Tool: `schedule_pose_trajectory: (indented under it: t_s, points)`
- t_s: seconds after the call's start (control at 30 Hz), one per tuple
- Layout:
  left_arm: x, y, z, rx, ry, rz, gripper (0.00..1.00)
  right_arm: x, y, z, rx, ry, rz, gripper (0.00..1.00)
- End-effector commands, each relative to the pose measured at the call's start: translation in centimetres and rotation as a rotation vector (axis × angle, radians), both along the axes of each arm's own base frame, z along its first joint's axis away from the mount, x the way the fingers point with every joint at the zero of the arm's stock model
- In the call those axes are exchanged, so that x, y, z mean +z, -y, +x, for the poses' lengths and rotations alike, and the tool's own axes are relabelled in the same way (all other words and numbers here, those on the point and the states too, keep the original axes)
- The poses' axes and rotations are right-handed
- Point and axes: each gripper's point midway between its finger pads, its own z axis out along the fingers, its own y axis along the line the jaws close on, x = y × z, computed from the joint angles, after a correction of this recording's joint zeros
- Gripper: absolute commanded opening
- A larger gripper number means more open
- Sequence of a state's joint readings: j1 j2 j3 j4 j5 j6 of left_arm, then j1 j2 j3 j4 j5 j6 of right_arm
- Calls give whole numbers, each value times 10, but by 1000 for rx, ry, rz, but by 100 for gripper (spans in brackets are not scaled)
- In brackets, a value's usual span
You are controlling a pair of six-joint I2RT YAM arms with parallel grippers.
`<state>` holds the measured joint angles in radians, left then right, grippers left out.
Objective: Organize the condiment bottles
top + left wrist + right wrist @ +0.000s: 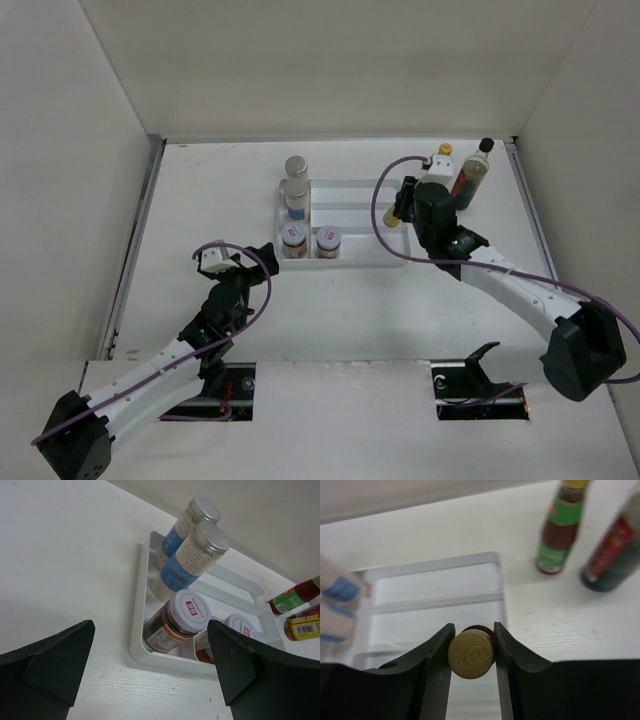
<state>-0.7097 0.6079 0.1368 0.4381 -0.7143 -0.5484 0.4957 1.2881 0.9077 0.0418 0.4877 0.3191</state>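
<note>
Holding left end effector (151, 640) spread before tray (137, 625). Pinching one yellow-capped bottle (471, 655) in right end effector (473, 630) at tray's right end. Showing in tray two short jars (186, 611), two tall jars (192, 560); beyond on desk (350, 320), one red bottle (560, 530), one dark bottle (612, 555).

No word or number is reading clearly from any view. The short jar (191, 611) is carrying a red rectangular sticker on its white lid, with print too fine to make out; the neighbouring jar (243, 628) is showing the same sticker. A yellow label (303, 628) at the frame edge is displaying a barcode, its digits illegible. The small bottle (471, 654) is bearing an embossed emblem on its cap, not decipherable. Labels on the red sauce bottle (560, 527) and the dark bottle (615, 555) are appearing blurred.
</note>
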Motion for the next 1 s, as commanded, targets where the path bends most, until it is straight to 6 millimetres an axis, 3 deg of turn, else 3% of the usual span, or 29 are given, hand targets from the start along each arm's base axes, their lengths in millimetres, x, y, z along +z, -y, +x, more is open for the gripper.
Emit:
schedule_pose_trajectory:
  t_s: [0.0, 0.2, 0.5, 0.57, 0.63, 0.7, 0.87, 0.97]
  points:
    - [6, -4, 2, 23, 34, -55, 100, 32, -45, -10, 90, 111, 84, 28]
    - [5, -5, 4, 27, 31, -58, 100, 21, -101, -16, 201, 103, 86, 28]
    - [3, -6, 4, 26, 29, -59, 100, -26, -134, -9, 232, 47, 51, 29]
    - [3, -4, 4, 14, 29, -59, 100, -31, -136, -11, 228, 41, 34, 36]
    - [2, -4, 4, 15, 26, -57, 100, -33, -134, -12, 215, 46, 21, 50]
    - [0, -3, 5, 14, 20, -53, 100, -28, -132, -14, 212, 56, 32, 62]
    - [1, -2, 5, 6, 22, -56, 100, 8, -120, -24, 215, 115, 73, 79]
    - [2, -2, 5, 4, 23, -57, 100, 39, -86, -23, 160, 170, 97, 86]
